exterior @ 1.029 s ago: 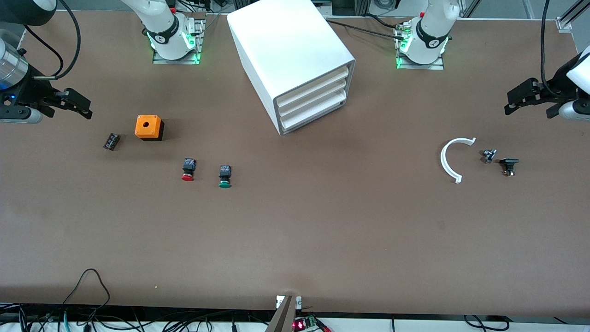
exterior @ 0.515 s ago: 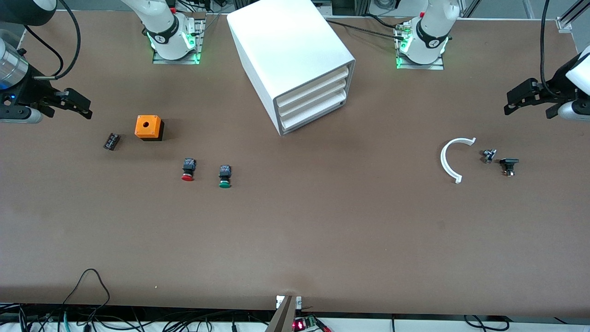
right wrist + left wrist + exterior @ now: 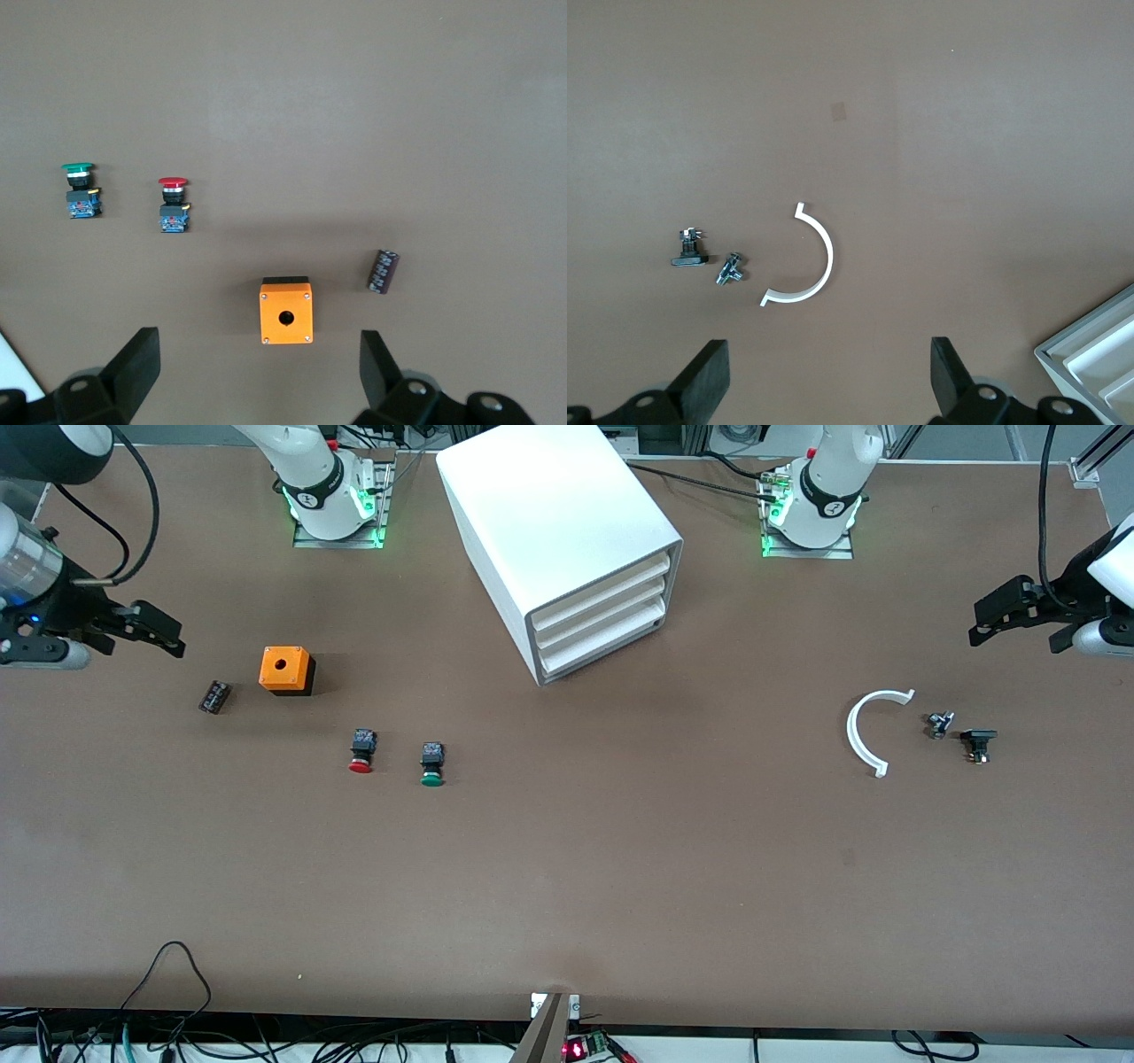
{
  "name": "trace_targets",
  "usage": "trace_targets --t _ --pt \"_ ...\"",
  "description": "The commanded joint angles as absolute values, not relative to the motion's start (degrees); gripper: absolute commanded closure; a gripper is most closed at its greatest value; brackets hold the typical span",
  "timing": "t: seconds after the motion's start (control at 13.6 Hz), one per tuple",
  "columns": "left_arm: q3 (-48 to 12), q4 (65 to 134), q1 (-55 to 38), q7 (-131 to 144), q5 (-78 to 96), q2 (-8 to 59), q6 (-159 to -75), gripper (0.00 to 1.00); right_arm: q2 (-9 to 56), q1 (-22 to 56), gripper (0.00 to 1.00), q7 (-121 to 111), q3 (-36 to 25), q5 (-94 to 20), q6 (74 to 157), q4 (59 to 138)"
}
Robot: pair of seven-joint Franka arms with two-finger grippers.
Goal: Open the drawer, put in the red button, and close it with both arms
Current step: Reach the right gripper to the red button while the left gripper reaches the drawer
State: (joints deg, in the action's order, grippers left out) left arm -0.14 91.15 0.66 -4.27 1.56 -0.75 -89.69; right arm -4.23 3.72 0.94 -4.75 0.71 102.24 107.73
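Note:
The white cabinet (image 3: 558, 540) stands mid-table between the arm bases, its three tray drawers all shut; the middle drawer (image 3: 598, 622) faces the front camera, toward the left arm's end. The red button (image 3: 361, 751) lies on the table nearer the camera than the cabinet, beside the green button (image 3: 431, 764); it also shows in the right wrist view (image 3: 174, 205). My right gripper (image 3: 159, 631) is open and empty, up over the table's edge at the right arm's end. My left gripper (image 3: 997, 615) is open and empty, up at the left arm's end.
An orange box (image 3: 285, 670) and a small black part (image 3: 214, 696) lie near the right gripper. A white curved strip (image 3: 864, 731) and two small black parts (image 3: 961, 731) lie under the left gripper's end. Cables hang along the table's front edge.
The right gripper has shifted slightly toward the table's middle. The left arm has barely moved.

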Motion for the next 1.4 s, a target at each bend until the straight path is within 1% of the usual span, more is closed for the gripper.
trace_targets --t 0.0,0.15,0.29,0.37,0.51,0.59,0.66,0.81,0.96,1.1,1.32 --pt "-0.3 88.1 0.4 -5.8 2.6 2.5 -89.1 0.00 -0.4 5.3 0.00 1.3 -4.7 -0.6 103.8 106.6" --pt "-0.7 88.2 -0.3 -5.5 2.6 5.3 -89.1 0.00 1.3 6.2 0.00 1.4 -4.7 -0.7 105.9 106.6" --pt "-1.6 90.4 -0.4 -5.8 2.9 7.8 -89.4 0.00 3.3 7.5 0.00 1.9 -4.7 -0.7 108.3 106.5" --pt "-3.1 90.4 -0.5 -5.7 2.9 8.4 -89.3 0.00 4.6 8.3 0.00 2.4 -4.7 -0.8 109.6 106.5" --pt "-3.5 90.6 -0.6 -6.1 3.0 10.9 -89.4 0.00 6.9 11.1 0.00 2.9 -4.7 -0.9 112.6 106.5" --pt "-3.6 91.7 -1.1 -6.2 3.0 13.7 -89.7 0.00 8.0 12.6 0.00 4.4 -4.7 -0.9 113.6 106.5" --pt "-3.8 93.5 -1.9 -6.3 3.4 14.5 -89.7 0.00 9.0 13.5 0.00 6.3 -4.7 -0.9 114.5 106.5" --pt "-3.7 95.4 -1.9 -8.4 10.3 16.4 -89.7 0.00 11.5 15.9 0.00 7.7 -4.7 -0.9 116.3 106.5" --pt "-3.7 99.1 -1.9 -10.9 20.9 18.7 -90.2 0.00 14.7 16.3 0.00 8.1 -4.7 -0.9 118.9 107.0" --pt "-4.0 106.2 -1.9 -11.2 31.6 19.2 -94.0 0.00 15.9 16.1 0.00 11.1 -4.7 -1.0 121.2 109.2" --pt "-9.8 114.6 -1.9 -17.8 44.0 21.3 -100.2 0.00 17.1 16.2 0.00 18.3 -4.4 -1.0 123.6 111.4"
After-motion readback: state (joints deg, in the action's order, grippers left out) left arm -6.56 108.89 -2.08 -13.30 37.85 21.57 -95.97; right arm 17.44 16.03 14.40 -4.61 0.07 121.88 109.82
